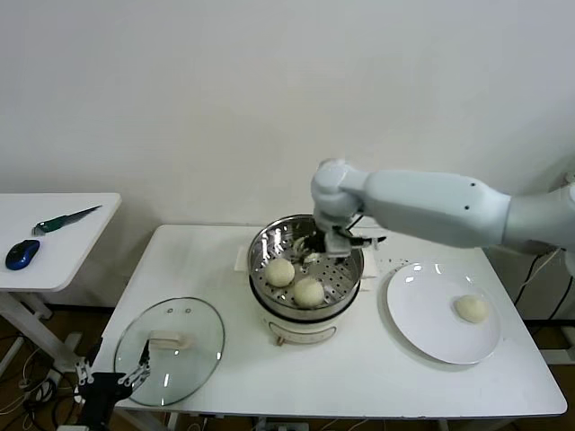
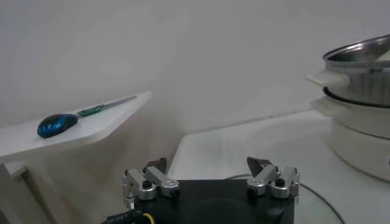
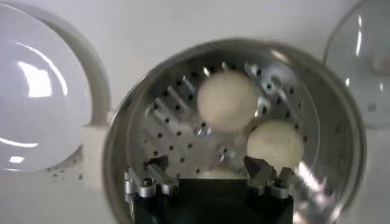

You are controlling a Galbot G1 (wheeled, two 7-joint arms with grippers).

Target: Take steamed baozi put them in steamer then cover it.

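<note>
Three smooth cream-white steamed baozi [image 1: 280, 271] [image 1: 309, 292] sit in the shiny perforated steel steamer [image 1: 350, 278] on the white surface [image 1: 359, 368]; another [image 1: 471, 309] lies on the flat white plate [image 1: 422, 310]. The right gripper [image 3: 207, 169] hovers inside, fingers [image 3: 261, 166] spread, empty. The left gripper [image 2: 210, 170], open, is beside the clear glass cover [image 1: 202, 350].

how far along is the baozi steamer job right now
Done: three baozi lie in the steamer. In hand: the right gripper hangs open over the basket's far side; a pale shape under it in the right wrist view is the third bun. Left: one baozi sits on the white plate, and the glass cover lies on the table by the idle, open left gripper.
</note>
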